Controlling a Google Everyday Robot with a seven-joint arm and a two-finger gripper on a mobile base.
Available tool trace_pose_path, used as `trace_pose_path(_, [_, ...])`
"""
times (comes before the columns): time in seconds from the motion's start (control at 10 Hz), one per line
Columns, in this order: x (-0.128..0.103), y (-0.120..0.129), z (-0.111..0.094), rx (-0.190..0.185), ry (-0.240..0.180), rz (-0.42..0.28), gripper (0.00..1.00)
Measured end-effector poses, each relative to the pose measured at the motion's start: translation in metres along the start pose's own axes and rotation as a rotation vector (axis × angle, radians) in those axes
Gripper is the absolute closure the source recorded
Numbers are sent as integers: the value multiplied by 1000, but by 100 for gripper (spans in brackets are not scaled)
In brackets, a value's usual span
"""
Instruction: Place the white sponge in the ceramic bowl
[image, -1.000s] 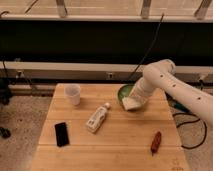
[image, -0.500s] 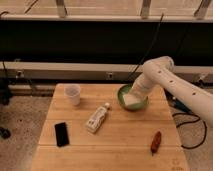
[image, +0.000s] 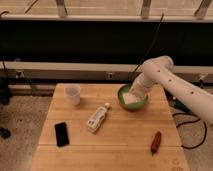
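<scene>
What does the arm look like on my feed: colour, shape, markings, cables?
The arm is off-white, built of thick rounded tubular links with a bulbous joint near the top and a row of small dark dots along one link. No cable on it shows. The gripper, equally pale, is over the ceramic bowl.

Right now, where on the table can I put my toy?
Best spot: the front middle of the table, between the black phone and the red-brown thing. There is also bare wood between the cup and the bowl. The back right is crowded: the gripper sits at the bowl with the sponge.
</scene>
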Motion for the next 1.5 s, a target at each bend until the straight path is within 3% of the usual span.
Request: trace_pose_path(1.5, [12,-3,16,3,4,20,99])
